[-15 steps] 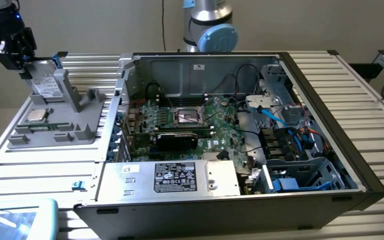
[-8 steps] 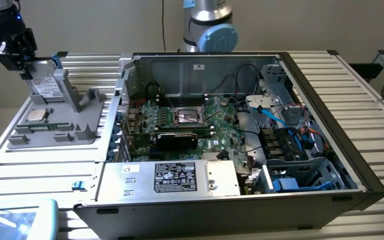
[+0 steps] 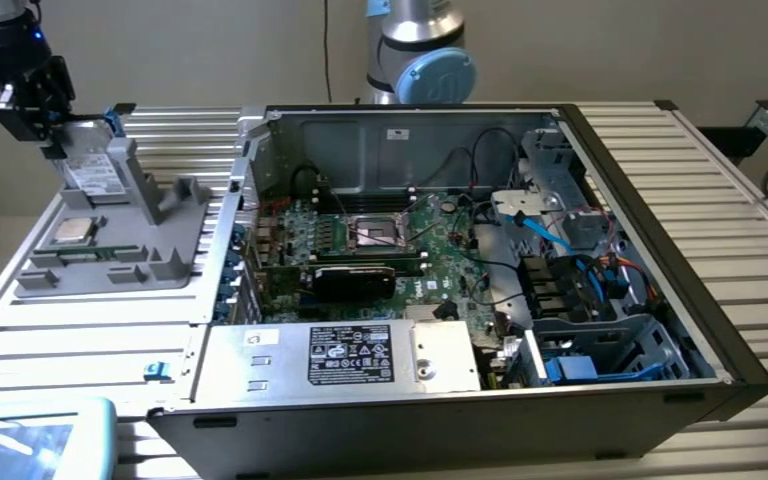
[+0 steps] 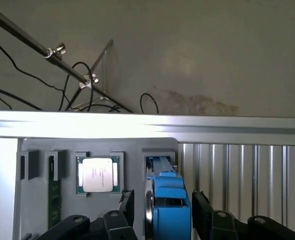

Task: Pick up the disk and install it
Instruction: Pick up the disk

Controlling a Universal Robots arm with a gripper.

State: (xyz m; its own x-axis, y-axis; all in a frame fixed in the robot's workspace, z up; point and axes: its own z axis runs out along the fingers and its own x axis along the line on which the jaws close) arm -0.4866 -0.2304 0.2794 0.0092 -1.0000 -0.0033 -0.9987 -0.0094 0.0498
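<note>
- Disk (image 3: 88,175) — a flat silver drive with a white label, edged by a bright blue bracket — stands on edge in a slot of a grey holder (image 3: 157,262) on the counter (image 3: 77,335).
- Jaws are spread wide, straddling the disk's top edge and gripping nothing.
- An open computer case (image 3: 357,150) sits just beside the holder, on the exterior view's right.

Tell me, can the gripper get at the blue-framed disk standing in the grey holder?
Likely yes. The gripper is right at the disk, its open jaws straddling the blue bracket with nothing between them. The disk stands upright in the grey holder, top edge exposed.
</note>
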